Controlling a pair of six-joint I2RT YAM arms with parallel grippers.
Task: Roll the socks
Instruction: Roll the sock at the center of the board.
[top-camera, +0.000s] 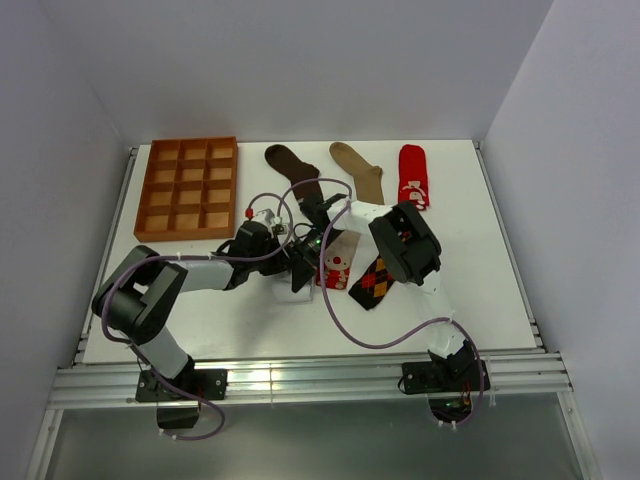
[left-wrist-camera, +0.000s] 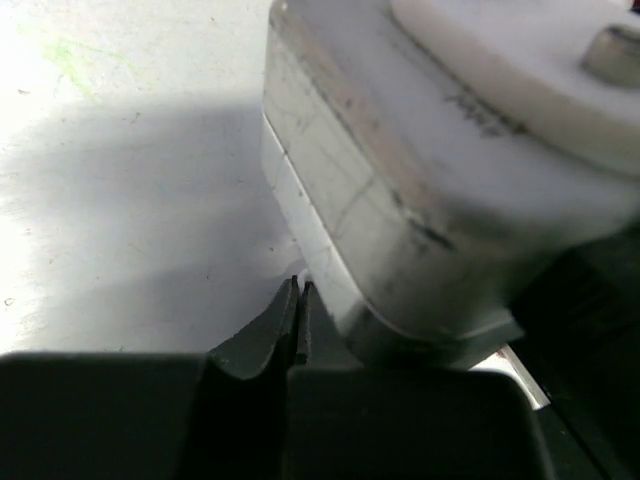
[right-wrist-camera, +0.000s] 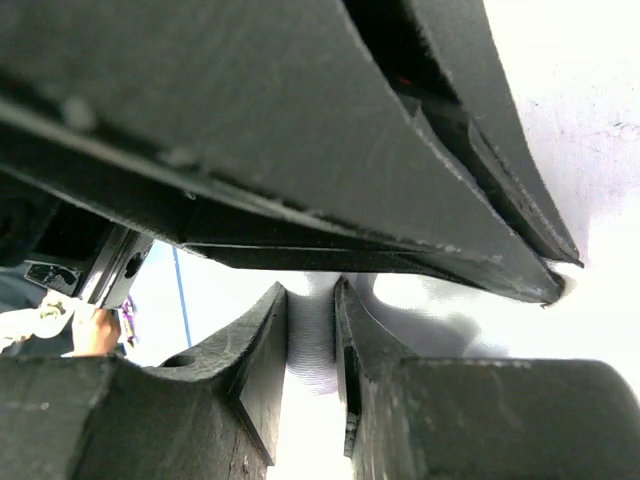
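Note:
A white sock (top-camera: 286, 291) lies mid-table, mostly hidden under both grippers. My left gripper (top-camera: 300, 274) is shut, with a sliver of white fabric at its tips (left-wrist-camera: 298, 282). My right gripper (top-camera: 313, 243) pinches ribbed white sock fabric (right-wrist-camera: 312, 345) between its narrow-set fingers (right-wrist-camera: 265, 340). In the right wrist view the left gripper's black fingers (right-wrist-camera: 450, 230) cross just above. A beige red-toed sock (top-camera: 337, 268) and a black-orange argyle sock (top-camera: 372, 283) lie just right of the grippers. Along the back are a dark brown sock (top-camera: 292, 168), a tan sock (top-camera: 360, 170) and a red sock (top-camera: 413, 177).
An orange-brown gridded tray (top-camera: 189, 188) stands at the back left. The right arm's white casing (left-wrist-camera: 400, 200) fills the left wrist view, close to the left fingers. Purple cables (top-camera: 345, 325) loop over the table's front. Grey walls enclose the table.

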